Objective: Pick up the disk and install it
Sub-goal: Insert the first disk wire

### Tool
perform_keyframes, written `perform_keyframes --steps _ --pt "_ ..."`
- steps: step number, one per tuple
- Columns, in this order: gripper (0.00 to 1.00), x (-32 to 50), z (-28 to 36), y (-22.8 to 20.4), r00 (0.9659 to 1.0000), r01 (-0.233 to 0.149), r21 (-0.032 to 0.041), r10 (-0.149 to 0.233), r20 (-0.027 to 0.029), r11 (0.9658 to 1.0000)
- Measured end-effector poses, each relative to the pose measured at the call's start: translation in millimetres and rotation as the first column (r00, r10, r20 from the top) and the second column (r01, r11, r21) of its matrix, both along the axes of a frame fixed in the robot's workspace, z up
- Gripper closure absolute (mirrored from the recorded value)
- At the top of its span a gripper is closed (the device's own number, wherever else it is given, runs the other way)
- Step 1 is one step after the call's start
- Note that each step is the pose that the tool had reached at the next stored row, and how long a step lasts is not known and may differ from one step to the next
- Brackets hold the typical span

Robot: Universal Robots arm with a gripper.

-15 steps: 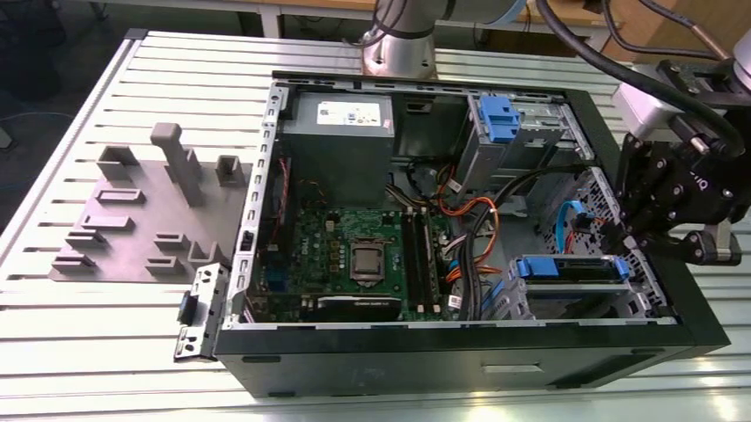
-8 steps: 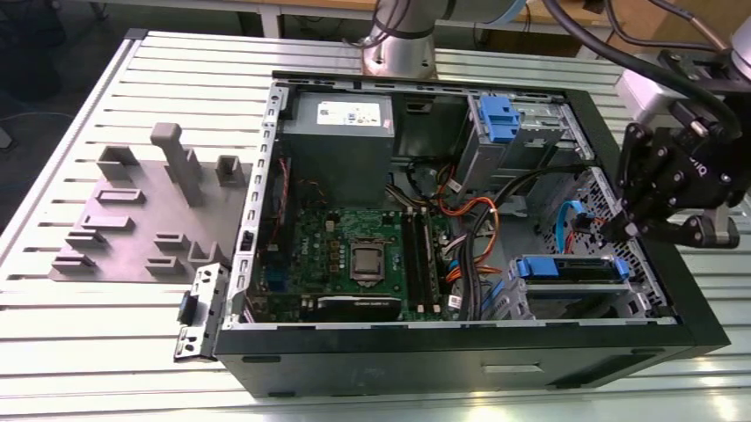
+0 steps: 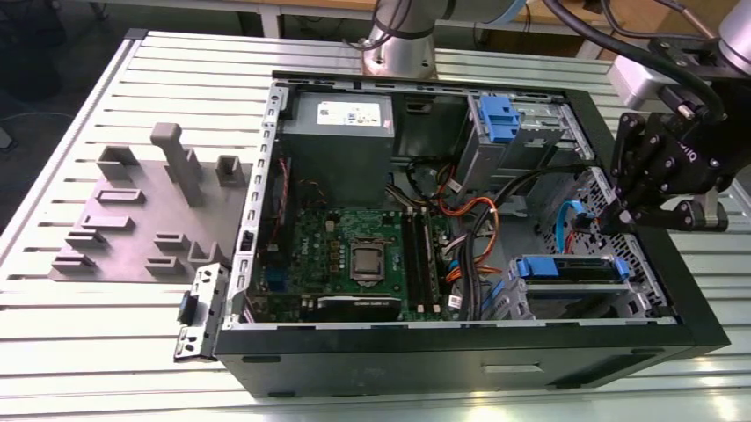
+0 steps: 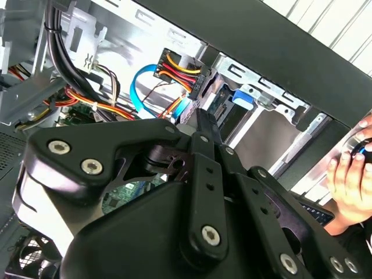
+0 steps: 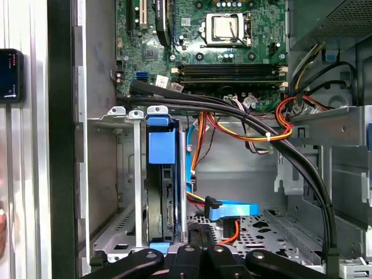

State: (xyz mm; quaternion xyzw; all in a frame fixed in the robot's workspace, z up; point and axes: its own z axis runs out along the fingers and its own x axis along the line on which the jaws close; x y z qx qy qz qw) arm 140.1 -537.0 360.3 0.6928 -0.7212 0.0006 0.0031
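Black metal computer case, side panel off, is lying flat on the slatted aluminium table.

At the case's near corner on the exterior view's right, the disk, a flat drive in a blue plastic carrier frame, is sitting inside the silver drive cage. In the first wrist view it is standing on edge between the cage's rails.

The black multi-link gripper is hovering just above that cage, near the case's right wall. Its fingers are pressing together with nothing between them. Whether the tips are touching the cage cannot be told.

A person's hand is resting on the table just outside the case wall.

A bundle of orange, red and yellow wires is running between the cage and the green motherboard at the case's middle.

At the case's far edge, a grey power-supply box with a white sticker is sitting beside a small blue plastic latch.

On the table's left side, close beside the case, a grey fixture plate with upright blocks is lying.

The arm's silver base is standing at the table's far edge.
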Motion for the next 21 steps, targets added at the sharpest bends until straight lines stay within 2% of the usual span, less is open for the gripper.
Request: perform_keyframes --steps 10,14,17,20,21 --pt "0.89 0.0 0.0 0.9 1.0 0.0 0.0 0.0 0.0 1.0" --pt "0.89 2.0 0.1 3.0 1.0 0.0 -0.0001 0.0 -0.0014 1.0" --pt "0.89 6.6 0.0 3.2 1.0 0.0 -0.0001 0.0 -0.0058 1.0" --pt "0.89 10.1 -0.6 3.3 0.9999 0.0 -0.0001 0.0 -0.0145 1.0" --pt "0.89 10.5 -0.9 3.4 0.9998 0.0 -0.0002 0.0 -0.0193 1.0"
